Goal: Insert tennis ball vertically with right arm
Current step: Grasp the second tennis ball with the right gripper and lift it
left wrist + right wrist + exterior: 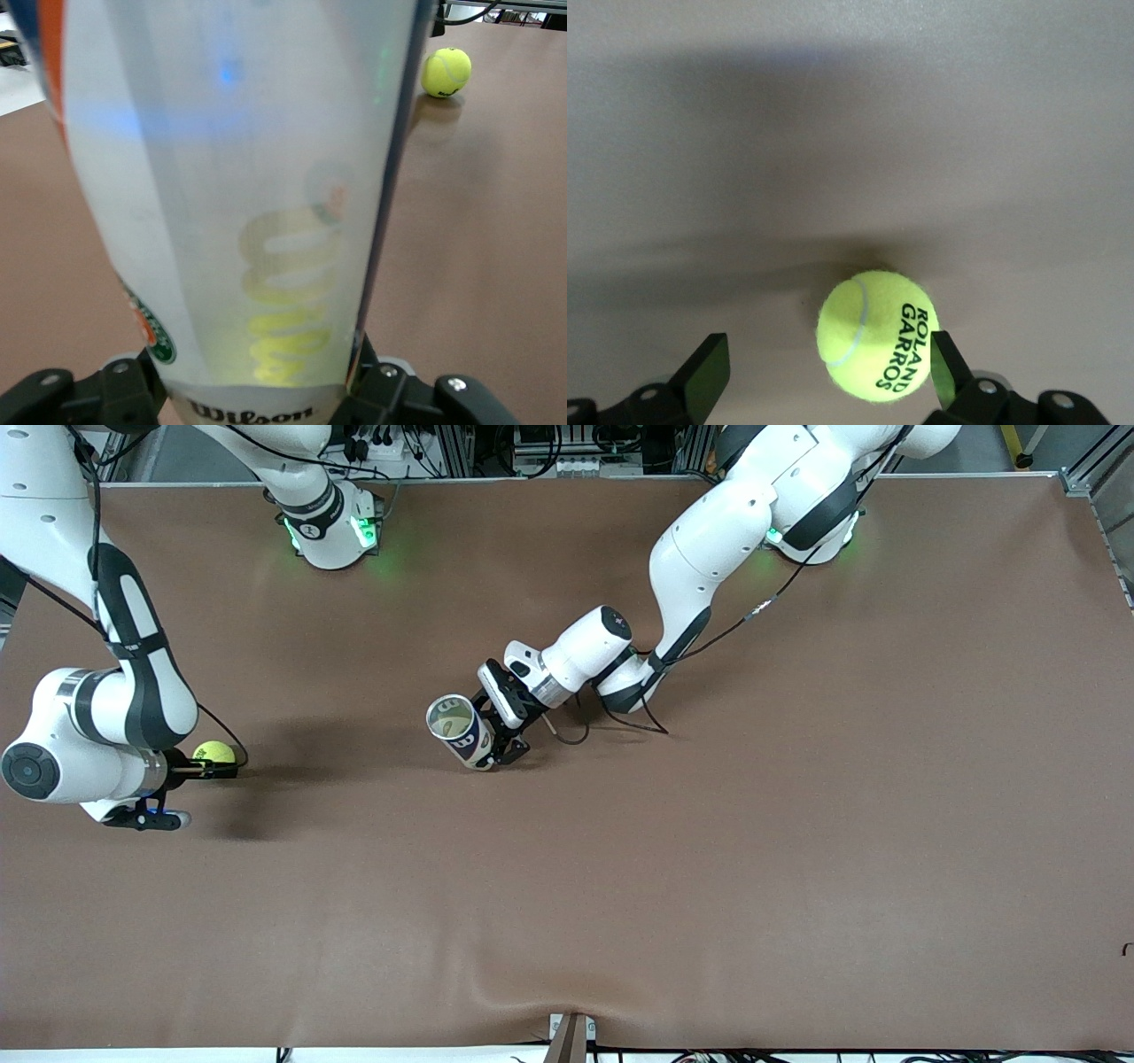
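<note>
Robotics lab: brown-matted table [797, 850], aluminium framing [1085, 478].

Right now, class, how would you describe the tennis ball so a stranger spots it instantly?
On the brown table, look toward the right arm's end. There the tennis ball lies between the open right gripper fingers. It is yellow, printed "Roland Garros".

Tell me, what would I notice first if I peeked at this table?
Probably the yellow ball on the brown table, at the right arm's end; the right gripper sits open around it. Next, the clear can near the middle of the table, gripped by the left gripper with its open mouth tipped up.
</note>
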Controlling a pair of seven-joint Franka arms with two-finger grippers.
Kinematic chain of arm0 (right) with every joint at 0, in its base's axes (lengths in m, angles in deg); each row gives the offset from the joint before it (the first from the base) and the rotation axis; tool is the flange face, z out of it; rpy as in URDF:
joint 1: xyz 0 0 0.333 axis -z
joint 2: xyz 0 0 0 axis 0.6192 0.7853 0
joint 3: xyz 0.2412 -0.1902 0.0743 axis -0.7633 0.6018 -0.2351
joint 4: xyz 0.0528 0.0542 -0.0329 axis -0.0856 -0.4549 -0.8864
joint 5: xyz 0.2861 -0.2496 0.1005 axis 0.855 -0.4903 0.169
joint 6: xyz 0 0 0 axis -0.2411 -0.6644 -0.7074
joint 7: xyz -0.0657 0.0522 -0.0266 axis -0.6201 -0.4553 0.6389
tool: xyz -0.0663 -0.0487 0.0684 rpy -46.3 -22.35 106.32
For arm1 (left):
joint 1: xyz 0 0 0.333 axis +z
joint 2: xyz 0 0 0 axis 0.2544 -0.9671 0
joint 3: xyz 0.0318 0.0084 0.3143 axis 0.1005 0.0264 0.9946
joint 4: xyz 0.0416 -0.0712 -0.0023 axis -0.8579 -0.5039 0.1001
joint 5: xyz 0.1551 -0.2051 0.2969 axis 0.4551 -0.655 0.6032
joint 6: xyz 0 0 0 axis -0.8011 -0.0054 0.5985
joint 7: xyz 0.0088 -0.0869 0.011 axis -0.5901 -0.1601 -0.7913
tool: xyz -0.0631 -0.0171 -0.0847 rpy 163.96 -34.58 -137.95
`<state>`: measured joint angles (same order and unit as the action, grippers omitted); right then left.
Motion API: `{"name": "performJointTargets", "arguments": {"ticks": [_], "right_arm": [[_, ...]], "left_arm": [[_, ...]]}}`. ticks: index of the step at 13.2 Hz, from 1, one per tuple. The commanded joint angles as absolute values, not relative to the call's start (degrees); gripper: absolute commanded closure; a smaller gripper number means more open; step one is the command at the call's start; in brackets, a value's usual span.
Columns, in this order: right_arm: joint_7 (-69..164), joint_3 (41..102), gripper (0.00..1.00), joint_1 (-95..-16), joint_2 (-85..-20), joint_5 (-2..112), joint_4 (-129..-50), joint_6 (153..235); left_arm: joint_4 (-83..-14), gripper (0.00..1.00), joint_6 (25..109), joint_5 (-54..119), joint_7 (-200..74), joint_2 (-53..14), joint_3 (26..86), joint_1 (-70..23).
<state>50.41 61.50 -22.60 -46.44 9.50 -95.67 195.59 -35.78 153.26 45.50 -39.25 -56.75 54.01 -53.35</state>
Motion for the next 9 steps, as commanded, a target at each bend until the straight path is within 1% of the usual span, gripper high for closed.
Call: {"name": "performJointTargets", "arguments": {"ticks": [1, 4, 7, 8, 9], "right_arm": [[49.86, 60.24, 0.00, -19.46, -48.63, 6.87, -99.08, 196.48], [49.86, 60.24, 0.00, -19.10, -48.54, 6.87, -101.98, 200.77], [50.03, 60.16, 0.00, -18.66, -48.37, 6.87, -103.74, 201.92], [49.95, 60.16, 0.17, -18.66, -48.36, 6.87, -104.18, 202.79], [49.86, 60.16, 0.52, -18.66, -48.28, 6.87, -104.18, 202.89]], "left_arm": [[-35.33, 0.23, 153.69, 46.34, -39.12, -56.79, 54.09, -53.41], [-35.41, 0.23, 153.78, 46.34, -39.12, -56.79, 54.09, -53.32], [-35.50, 0.23, 153.78, 46.34, -39.12, -56.79, 54.09, -53.32], [-35.50, 0.23, 153.78, 46.34, -39.12, -56.79, 54.09, -53.32], [-35.42, 0.23, 153.78, 46.25, -39.12, -56.79, 54.09, -53.32]]}}
